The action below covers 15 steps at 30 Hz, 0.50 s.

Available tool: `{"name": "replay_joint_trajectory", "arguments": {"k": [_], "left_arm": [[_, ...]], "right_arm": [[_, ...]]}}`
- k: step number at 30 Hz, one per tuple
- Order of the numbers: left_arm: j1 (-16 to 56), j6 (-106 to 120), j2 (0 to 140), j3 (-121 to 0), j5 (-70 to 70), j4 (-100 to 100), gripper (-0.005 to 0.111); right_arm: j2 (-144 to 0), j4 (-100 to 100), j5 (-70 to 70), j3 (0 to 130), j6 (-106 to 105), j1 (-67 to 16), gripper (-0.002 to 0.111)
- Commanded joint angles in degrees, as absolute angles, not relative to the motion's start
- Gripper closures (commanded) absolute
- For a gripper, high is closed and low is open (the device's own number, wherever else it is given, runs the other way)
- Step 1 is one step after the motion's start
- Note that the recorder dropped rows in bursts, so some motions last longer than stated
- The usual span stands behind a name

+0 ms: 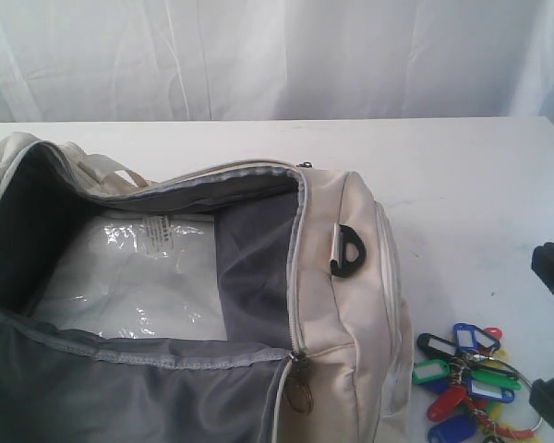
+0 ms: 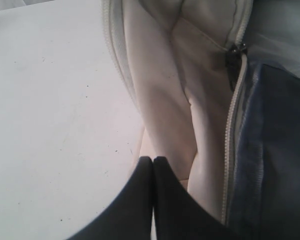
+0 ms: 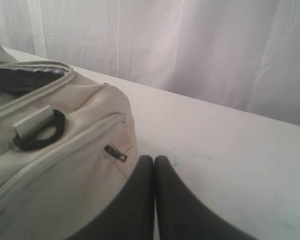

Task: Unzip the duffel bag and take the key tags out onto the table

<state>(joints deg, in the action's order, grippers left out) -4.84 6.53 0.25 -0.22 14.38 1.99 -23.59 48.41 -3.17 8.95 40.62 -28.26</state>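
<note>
Main zip of the duffel bag (image 1: 342, 277) was found drawn back, with the pull (image 1: 301, 392) hanging at the end and the mouth gaping onto grey lining and a clear plastic packet (image 1: 138, 277). The key tags (image 1: 466, 378) lay on the desk (image 1: 462, 175), just beside the bag's end and toward the near right corner in the exterior view. Left pincer (image 2: 153, 165) was pressed together on what looked like the bag's fabric, low beside the bag's flank. Right pincer (image 3: 154, 162) was likewise pressed together, holding nothing, facing the bag's end with its black D-ring (image 1: 354, 251). Judgement: both steps appeared complete, with nothing evidently outstanding.
</note>
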Motion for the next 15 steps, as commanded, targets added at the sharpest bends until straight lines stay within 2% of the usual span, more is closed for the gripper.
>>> {"name": "replay_joint_trajectory", "arguments": {"k": [1,4,9,15], "left_arm": [[-5.0,6.5,0.0,0.0,14.6,2.3,0.107],[-5.0,6.5,0.0,0.0,14.6,2.3,0.107],[-5.0,6.5,0.0,0.0,14.6,2.3,0.107],[-5.0,6.5,0.0,0.0,14.6,2.3,0.107]], "right_arm": [[-21.6,8.9,0.0,6.2,0.0,-27.9,0.108],[-16.7,0.3,0.0,4.0,-11.1,-27.9,0.108],[-5.9,0.0,0.0,0.0,-10.7,-27.9,0.108],[0.0,0.0,12.7,0.0,-8.7,-27.9,0.108]]}}
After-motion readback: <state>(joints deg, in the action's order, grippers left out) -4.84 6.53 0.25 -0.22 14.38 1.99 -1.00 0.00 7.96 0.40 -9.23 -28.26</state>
